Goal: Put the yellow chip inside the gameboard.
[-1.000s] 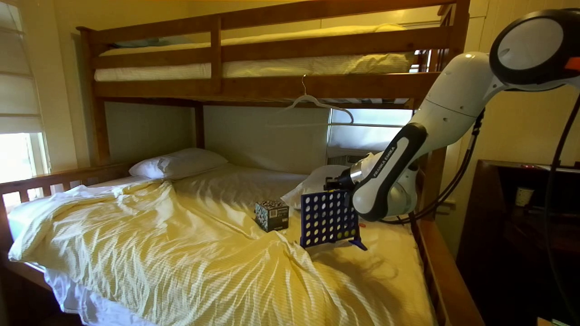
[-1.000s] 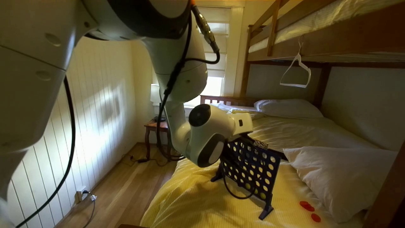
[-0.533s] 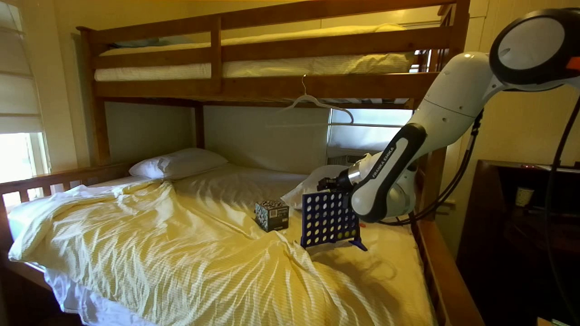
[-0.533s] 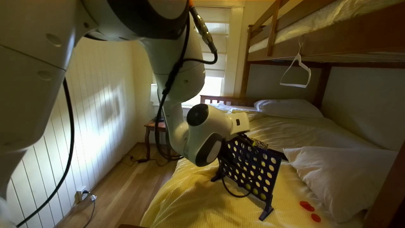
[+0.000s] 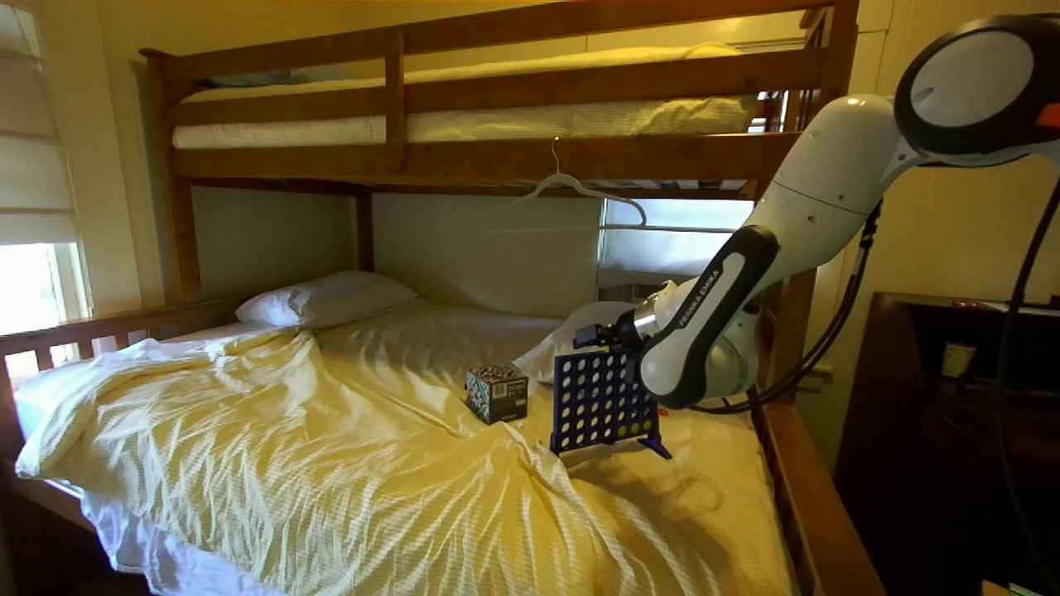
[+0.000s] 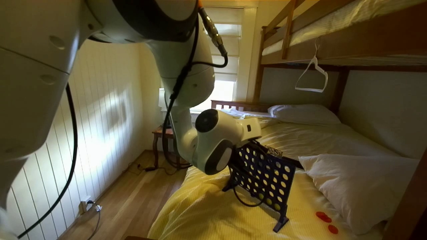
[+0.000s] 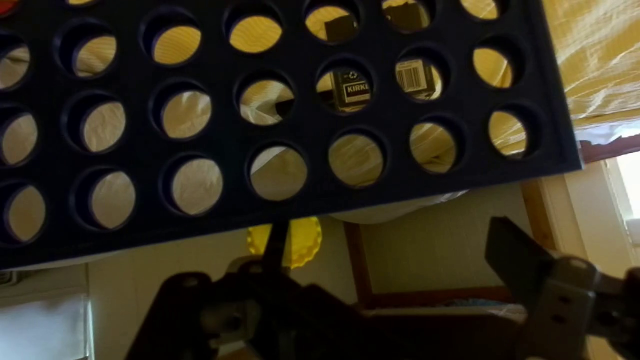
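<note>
chip [image 7: 306, 241], yellow and ridged at the rim, shows at the top edge of the board [image 7: 310, 131], an edge that lies low in the wrist view. the edge hides part of the chip; i cannot tell whether it sits in the slot or just behind. the hand [image 7: 392, 231] is released, its jaws spread wide. one finger [image 7: 276, 247] crosses the near face of the chip, though whether they touch is unclear; the other finger [image 7: 512, 250] is well apart from it.

in an exterior view the arm [image 5: 836, 186] slants down to the board, with the hand at the board's upper edge. the board stands upright on its feet on the yellow cover [image 5: 331, 463]. a few of its lowest holes look yellow; what fills them is too small to tell. beside the board, apart from it, a dark box [image 5: 497, 395] rests on the cover; through the holes the wrist view catches its barcode and the letters "kirk". in front of the box the cover lies in loose folds.

in an exterior view red chips [image 6: 323, 217] lie on the cover near a foot of the board, beside a white pillow [image 6: 363, 190]. another pillow [image 6: 305, 114] lies farther off. in both exterior views a white hanger [image 5: 563, 179] hangs from the bunk rail [image 5: 613, 156].
</note>
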Available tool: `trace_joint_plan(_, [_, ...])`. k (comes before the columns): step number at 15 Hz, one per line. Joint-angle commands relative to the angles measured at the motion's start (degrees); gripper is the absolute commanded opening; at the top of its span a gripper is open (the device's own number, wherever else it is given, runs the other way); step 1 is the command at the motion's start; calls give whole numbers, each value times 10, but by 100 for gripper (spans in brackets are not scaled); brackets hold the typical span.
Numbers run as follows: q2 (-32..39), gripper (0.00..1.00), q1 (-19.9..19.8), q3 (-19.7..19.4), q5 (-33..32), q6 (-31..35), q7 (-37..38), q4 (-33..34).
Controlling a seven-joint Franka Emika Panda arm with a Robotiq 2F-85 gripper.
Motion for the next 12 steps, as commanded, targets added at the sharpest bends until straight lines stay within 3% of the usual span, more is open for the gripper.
trace_joint_plan(1, [2,100,4,-2,1,19,-11,-6])
trace_joint_plan(3, [1,100,4,0,-3,29,-11,-9])
trace_joint_plan(4, [0,85,5,0,-2,32,-12,-11])
trace_joint_plan(6, [-3,66,7,-1,1,35,-16,-14])
trace_joint_plan(9, [-4,90,9,-2,4,44,-22,-17])
trace_joint_plan(11, [-4,100,9,-1,4,49,-23,-18])
trace_joint_plan(12, [-5,100,8,-1,3,53,-22,-20])
